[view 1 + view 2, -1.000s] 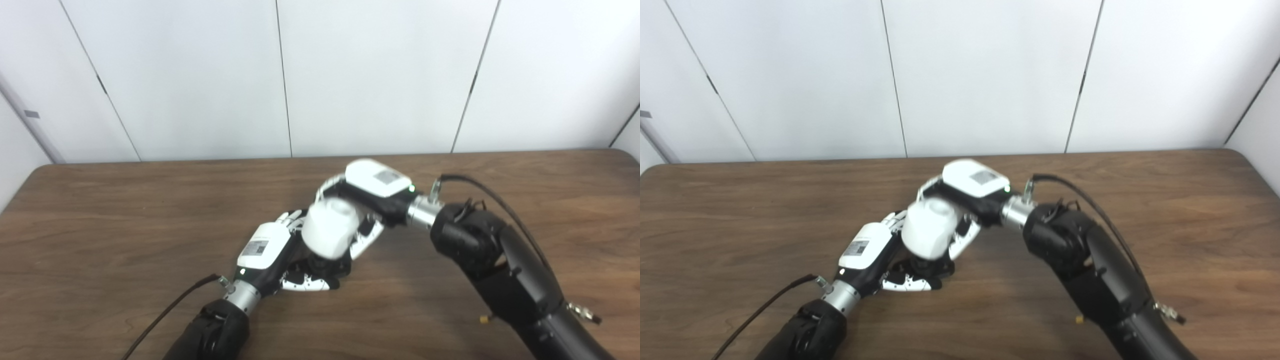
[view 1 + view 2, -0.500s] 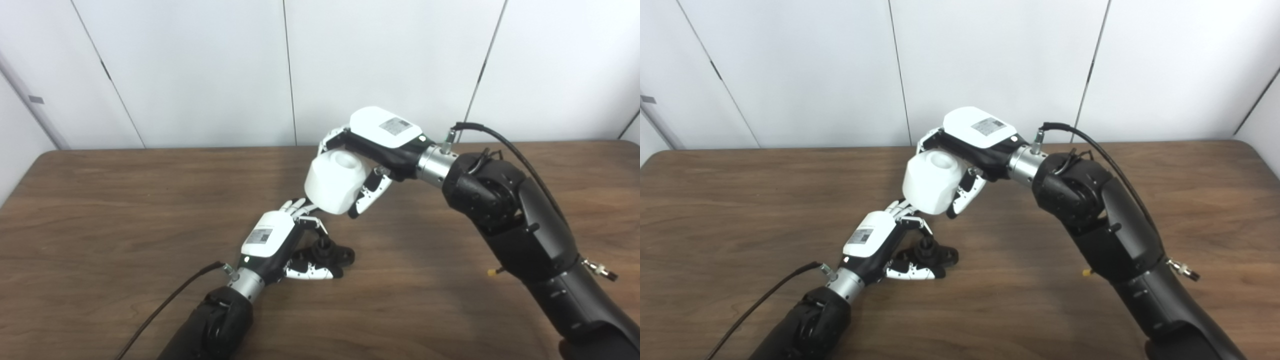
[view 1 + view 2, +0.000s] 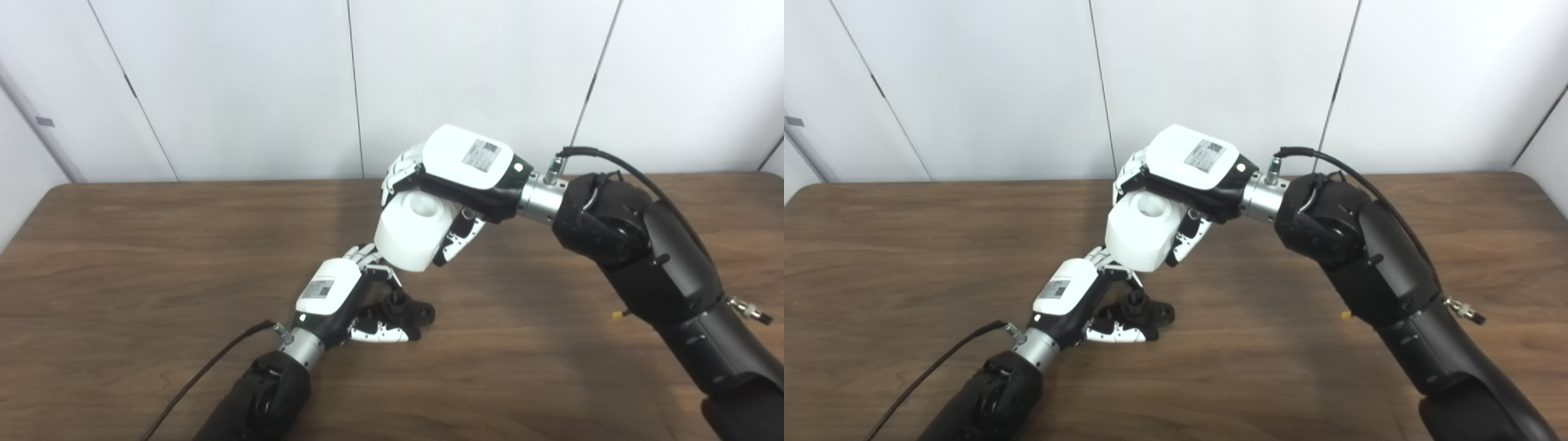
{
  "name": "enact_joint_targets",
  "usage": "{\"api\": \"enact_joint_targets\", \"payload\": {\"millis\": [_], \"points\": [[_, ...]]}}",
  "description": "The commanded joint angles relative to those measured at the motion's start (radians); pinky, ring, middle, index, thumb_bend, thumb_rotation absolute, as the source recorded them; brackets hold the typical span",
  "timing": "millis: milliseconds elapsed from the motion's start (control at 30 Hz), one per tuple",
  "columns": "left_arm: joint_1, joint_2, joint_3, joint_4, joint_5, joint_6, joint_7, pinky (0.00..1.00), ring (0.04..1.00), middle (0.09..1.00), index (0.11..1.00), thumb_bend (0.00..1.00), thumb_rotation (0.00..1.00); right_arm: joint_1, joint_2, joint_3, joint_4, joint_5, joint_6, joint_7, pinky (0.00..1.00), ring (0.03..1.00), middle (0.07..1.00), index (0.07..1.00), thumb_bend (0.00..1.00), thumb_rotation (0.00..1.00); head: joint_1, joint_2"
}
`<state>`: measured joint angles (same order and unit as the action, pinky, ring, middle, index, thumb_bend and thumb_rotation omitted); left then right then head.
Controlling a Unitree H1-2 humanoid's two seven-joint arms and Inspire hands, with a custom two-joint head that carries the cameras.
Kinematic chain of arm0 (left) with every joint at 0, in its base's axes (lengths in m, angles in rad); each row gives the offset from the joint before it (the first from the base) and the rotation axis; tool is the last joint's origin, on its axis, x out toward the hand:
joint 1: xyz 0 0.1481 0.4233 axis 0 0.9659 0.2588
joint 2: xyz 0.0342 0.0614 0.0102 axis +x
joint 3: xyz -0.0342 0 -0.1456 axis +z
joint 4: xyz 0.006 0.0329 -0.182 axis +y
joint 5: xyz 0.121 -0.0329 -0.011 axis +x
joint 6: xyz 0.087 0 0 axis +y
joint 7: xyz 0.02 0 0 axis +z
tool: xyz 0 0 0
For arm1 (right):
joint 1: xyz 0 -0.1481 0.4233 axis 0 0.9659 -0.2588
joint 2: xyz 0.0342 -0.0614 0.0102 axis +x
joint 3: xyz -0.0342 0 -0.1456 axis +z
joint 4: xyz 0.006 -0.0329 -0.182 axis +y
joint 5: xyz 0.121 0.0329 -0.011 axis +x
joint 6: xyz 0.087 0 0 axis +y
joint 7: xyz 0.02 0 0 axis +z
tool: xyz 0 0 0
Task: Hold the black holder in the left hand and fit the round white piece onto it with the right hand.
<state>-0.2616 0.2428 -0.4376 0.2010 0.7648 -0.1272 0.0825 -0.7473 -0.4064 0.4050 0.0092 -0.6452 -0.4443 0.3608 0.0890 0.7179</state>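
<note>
The black holder (image 3: 404, 309) rests on the brown table (image 3: 122, 263), a short peg standing up from its base. My left hand (image 3: 343, 300) lies around it from the left, fingers curled on the holder's base. In the air above and slightly behind the holder hangs the round white piece (image 3: 413, 231), a squat cylinder with a round hollow in its top face. My right hand (image 3: 456, 180) is shut on it, gripping from above and the right. The piece is clear of the peg.
White wall panels (image 3: 245, 86) rise behind the table's far edge. A black cable (image 3: 202, 373) trails from my left wrist toward the front edge, and another cable (image 3: 606, 162) loops over my right forearm.
The camera tilted between the oldest frames and now. My right hand lifted the white piece off the holder area, then rolled over its top. The left hand stayed on the holder.
</note>
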Motion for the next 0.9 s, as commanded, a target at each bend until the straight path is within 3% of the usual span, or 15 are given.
{"api": "enact_joint_targets", "payload": {"millis": [0, 433, 700, 867], "points": [[0.108, -0.011, -0.060, 0.087, 0.034, 0.060, -0.064, 0.97, 0.945, 0.875, 0.484, 0.52, 0.06, -0.048, -0.007, -0.001, -0.017, 0.006, -0.025, -0.055, 0.69, 0.736, 0.679, 0.480, 0.52, 0.14, 0.001, 0.001], [0.111, -0.015, -0.060, 0.080, 0.029, 0.061, -0.067, 0.97, 0.948, 0.877, 0.484, 0.52, 0.06, -0.042, -0.017, 0.053, -0.009, -0.014, -0.025, -0.091, 0.67, 0.731, 0.676, 0.479, 0.52, 0.13, -0.001, 0.010], [0.111, -0.021, -0.059, 0.075, 0.028, 0.070, -0.071, 0.98, 0.947, 0.877, 0.483, 0.52, 0.06, -0.015, -0.004, 0.067, -0.004, -0.024, -0.020, -0.032, 0.74, 0.736, 0.685, 0.480, 0.52, 0.13, 0.002, 0.012], [0.109, -0.021, -0.063, 0.072, 0.033, 0.080, -0.076, 0.98, 0.952, 0.885, 0.484, 0.52, 0.06, -0.010, 0.001, 0.077, 0.005, -0.024, -0.021, 0.009, 0.70, 0.742, 0.697, 0.481, 0.52, 0.13, 0.005, 0.014]]}}
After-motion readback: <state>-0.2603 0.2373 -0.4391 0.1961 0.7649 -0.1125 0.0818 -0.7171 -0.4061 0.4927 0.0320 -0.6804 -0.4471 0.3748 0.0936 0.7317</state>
